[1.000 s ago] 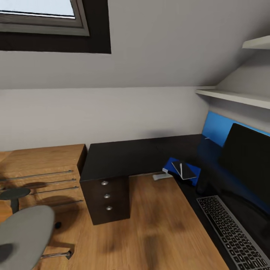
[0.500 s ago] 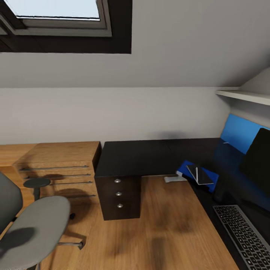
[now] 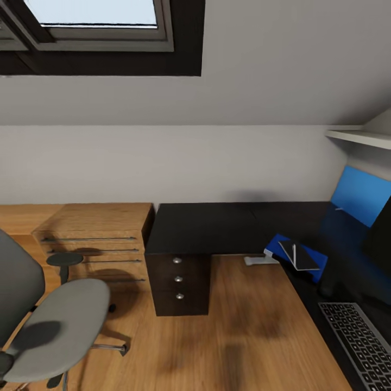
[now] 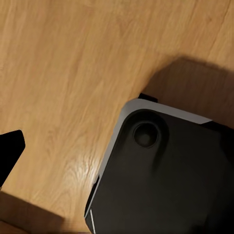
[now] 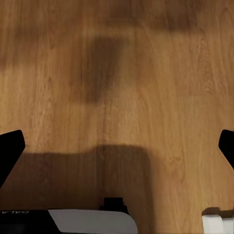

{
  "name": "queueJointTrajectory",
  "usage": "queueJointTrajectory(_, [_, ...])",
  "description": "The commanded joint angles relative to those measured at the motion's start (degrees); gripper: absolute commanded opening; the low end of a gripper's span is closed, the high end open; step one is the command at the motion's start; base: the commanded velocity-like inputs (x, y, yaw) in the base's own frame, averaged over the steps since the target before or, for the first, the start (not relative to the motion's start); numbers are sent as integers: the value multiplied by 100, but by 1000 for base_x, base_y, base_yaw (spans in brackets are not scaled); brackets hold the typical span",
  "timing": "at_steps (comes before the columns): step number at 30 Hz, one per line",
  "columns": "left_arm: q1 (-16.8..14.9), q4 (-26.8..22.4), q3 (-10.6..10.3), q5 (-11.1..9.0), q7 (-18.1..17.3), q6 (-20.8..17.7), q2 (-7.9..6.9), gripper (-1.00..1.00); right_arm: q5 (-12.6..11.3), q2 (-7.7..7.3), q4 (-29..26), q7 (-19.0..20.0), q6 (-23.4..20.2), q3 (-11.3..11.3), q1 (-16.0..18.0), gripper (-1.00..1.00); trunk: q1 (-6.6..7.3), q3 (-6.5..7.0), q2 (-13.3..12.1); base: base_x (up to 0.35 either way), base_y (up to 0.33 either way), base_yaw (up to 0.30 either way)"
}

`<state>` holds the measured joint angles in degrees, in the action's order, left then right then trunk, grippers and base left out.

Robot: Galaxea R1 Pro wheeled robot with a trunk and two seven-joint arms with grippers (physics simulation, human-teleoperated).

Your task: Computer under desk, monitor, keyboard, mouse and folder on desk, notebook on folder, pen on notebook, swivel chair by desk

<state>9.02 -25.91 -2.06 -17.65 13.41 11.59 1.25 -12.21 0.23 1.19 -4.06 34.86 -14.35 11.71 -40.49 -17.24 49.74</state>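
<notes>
Nearest, at the lower left of the head view, the swivel chair (image 3: 57, 328): grey padded seat, tall grey back at the frame's edge, a round black armrest pad behind, chrome legs on the wooden floor (image 3: 239, 336), well apart from the desk. Under the left wrist, the same wooden floor and a dark rounded-corner part of the robot's base (image 4: 161, 175); one black fingertip (image 4: 9, 148) of the left gripper at the picture's edge, so cannot tell whether spread or closed. Under the right wrist, bare floor with shadows; two black fingertips (image 5: 10, 146) of the right gripper (image 5: 117, 146) at opposite edges of the picture, spread wide, holding nothing. At the lower right of the head view, the keyboard (image 3: 358, 345) flat on the black desk (image 3: 206, 228), cut off by the frame. Just beyond it, the black edge of the monitor (image 3: 382, 233) upright on the desk before the bright blue back panel (image 3: 358, 193). Farther along the desk's inner edge, the blue folder (image 3: 312, 260) lying flat, a dark notebook (image 3: 300, 255) on top of it, a thin pale pen (image 3: 294, 253) on the notebook. Beneath the desk's far wing, a dark drawer unit (image 3: 180, 282) with three round knobs. Left of that, a low oak drawer cabinet (image 3: 98, 239) against the wall. Highest up, a skylight (image 3: 92, 16) in the sloped ceiling and a white wall shelf (image 3: 361, 136) at the right.
</notes>
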Motion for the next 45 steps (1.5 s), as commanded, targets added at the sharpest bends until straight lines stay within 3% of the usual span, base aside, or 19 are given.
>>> queueJointTrajectory(1, [3,-10,-23,-36,29,13,-2,100,-27,3,13,-23,23,-50,6,100,-1,-6,5,0,0,271])
queueJointTrajectory(5, [3,-8,-22,-36,30,17,-2,100,-27,3,13,-24,91,-50,6,100,-1,-6,5,0,0,274])
queueJointTrajectory(13, [3,-8,-22,-36,30,20,-2,100,-27,3,13,-36,714,-50,-110,100,-1,-6,5,0,0,277])
queueJointTrajectory(21, [3,-5,-22,-41,30,19,-4,100,-40,-20,13,-49,951,-34,-204,100,-1,-6,5,0,0,279])
queueJointTrajectory(24, [3,-8,-22,-43,30,19,-8,100,-48,-44,13,-66,1175,-25,-319,100,-1,-6,5,0,0,279])
queueJointTrajectory(25, [3,-6,-22,-44,30,23,-4,100,-60,-71,13,-78,1533,-19,-478,100,-1,-6,5,0,0,279])
queueJointTrajectory(31, [3,-4,-22,-34,30,43,10,100,-76,-84,19,-123,2202,-22,-760,100,-1,-6,5,0,0,279])
queueJointTrajectory(36, [3,-9,-26,-23,30,79,17,100,-79,-70,21,-265,2438,-27,-856,100,-1,-6,5,0,0,279])
queueJointTrajectory(38, [3,-5,-43,-15,23,472,28,100,-80,-65,20,-366,2514,-26,-881,100,-1,-6,5,0,0,279])
queueJointTrajectory(43, [3,3,-169,-15,25,1048,35,100,-80,-42,15,-489,2514,-37,-888,100,-1,-6,5,0,0,279])
queueJointTrajectory(44, [3,46,-265,-14,22,1432,39,100,-83,-34,14,-521,2514,-36,-889,100,-1,-6,5,0,0,279])
queueJointTrajectory(45, [3,69,-280,-15,18,1558,40,100,-84,-34,13,-525,2514,-36,-890,100,-1,-6,5,0,0,279])
